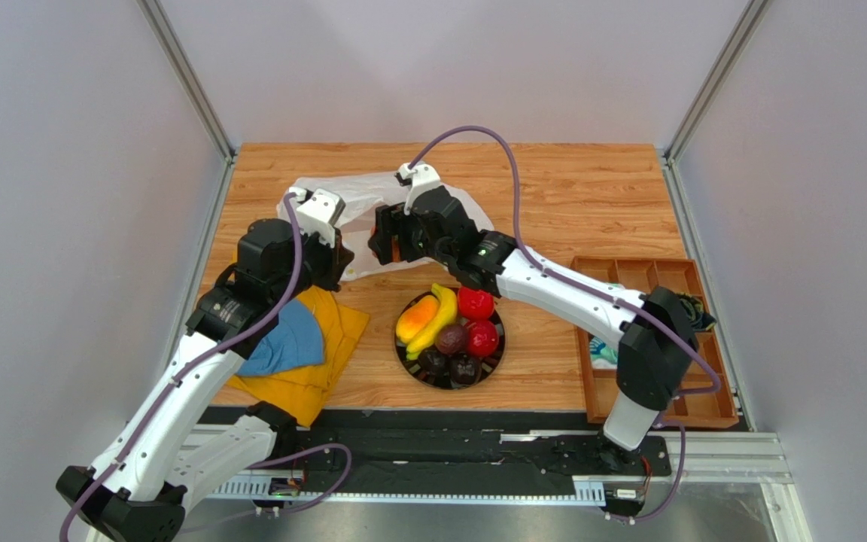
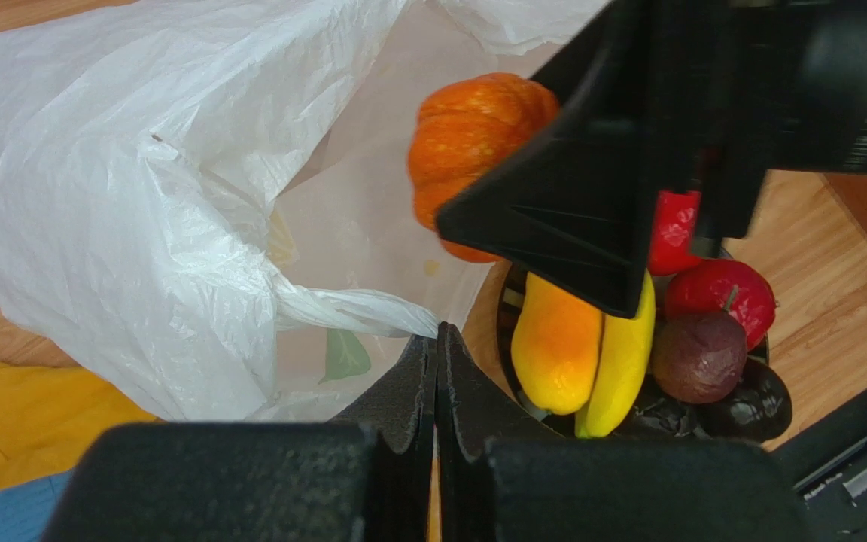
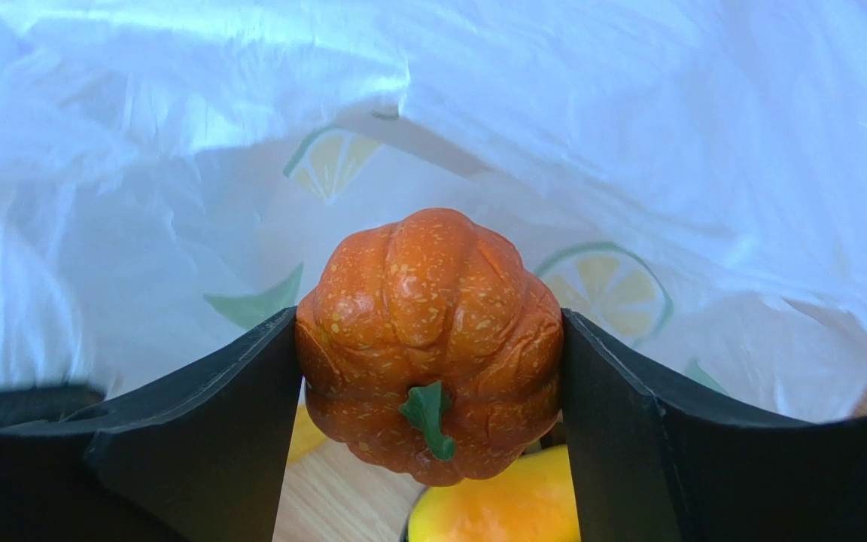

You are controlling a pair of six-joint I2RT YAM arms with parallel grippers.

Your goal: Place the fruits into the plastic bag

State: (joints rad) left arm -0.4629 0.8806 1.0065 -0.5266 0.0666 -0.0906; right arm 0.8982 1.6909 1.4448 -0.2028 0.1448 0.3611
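Observation:
My right gripper [image 3: 429, 378] is shut on the ribbed orange fruit [image 3: 432, 339] and holds it at the open mouth of the plastic bag [image 3: 630, 136]. The bag [image 1: 359, 192] lies at the back of the table, printed with lemon slices. My left gripper [image 2: 438, 339] is shut on the bag's front edge and holds the mouth open. The orange fruit [image 2: 472, 130] shows just above the opening. The mango [image 1: 415, 320], the banana [image 1: 439, 316], two red fruits [image 1: 474, 302] and dark round ones [image 1: 451, 339] lie on the black plate [image 1: 406, 357].
A yellow cloth [image 1: 319, 361] with a blue cloth [image 1: 285, 339] on it lies at the left, under my left arm. A wooden compartment tray [image 1: 676, 282] stands at the right edge. Grey walls close in both sides.

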